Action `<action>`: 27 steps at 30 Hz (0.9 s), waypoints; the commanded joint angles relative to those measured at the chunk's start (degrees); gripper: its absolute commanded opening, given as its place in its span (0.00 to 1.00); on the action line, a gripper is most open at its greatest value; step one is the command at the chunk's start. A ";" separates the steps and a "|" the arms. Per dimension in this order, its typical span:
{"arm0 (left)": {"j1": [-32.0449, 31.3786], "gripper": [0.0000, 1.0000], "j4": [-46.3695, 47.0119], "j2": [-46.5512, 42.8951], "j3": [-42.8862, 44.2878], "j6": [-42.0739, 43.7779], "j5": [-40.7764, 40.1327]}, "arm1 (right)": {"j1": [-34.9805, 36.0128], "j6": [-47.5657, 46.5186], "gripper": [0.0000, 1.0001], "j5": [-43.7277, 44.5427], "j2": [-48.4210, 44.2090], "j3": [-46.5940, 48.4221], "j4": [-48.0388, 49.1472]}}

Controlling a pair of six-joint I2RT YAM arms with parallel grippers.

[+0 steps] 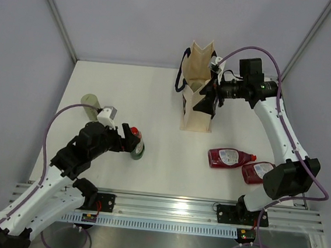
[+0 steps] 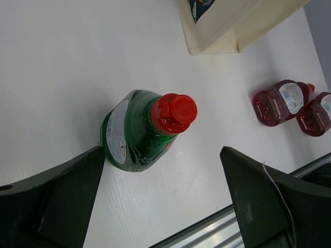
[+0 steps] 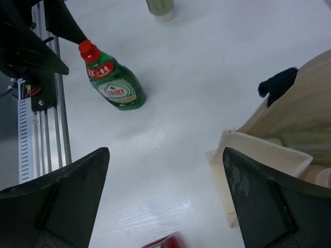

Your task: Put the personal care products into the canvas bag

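Left wrist view showed your left gripper [image 2: 161, 151] wide open, with the green bottle [image 2: 135, 135] standing just in front. Your right gripper [image 3: 165, 151] hung wide open beside the bag [image 3: 305, 98].

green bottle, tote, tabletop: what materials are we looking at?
Green bottle: looks like glossy translucent plastic, with highlights and light showing through the body. Its red cap is opaque, likely harder plastic.
Bag: matte beige woven fabric, probably canvas, with soft creases and no shine.
Table: smooth white sheet with a soft sheen. Could be laminate or plastic, can't tell which.
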 commanded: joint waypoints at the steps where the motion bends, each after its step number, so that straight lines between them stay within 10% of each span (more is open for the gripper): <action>1: -3.85 0.99 2.88 2.17 -1.57 -2.82 -6.02 | -0.13 -4.26 0.99 -0.64 -6.05 -3.66 -3.24; 19: -20.13 0.87 23.98 20.44 -9.22 -10.57 -42.68 | -0.13 -3.99 0.99 -1.34 -10.89 -13.87 -3.50; 27: -20.48 0.17 26.88 23.62 -8.07 -7.31 -45.23 | -0.13 -5.05 1.00 -0.90 -12.12 -16.86 -3.33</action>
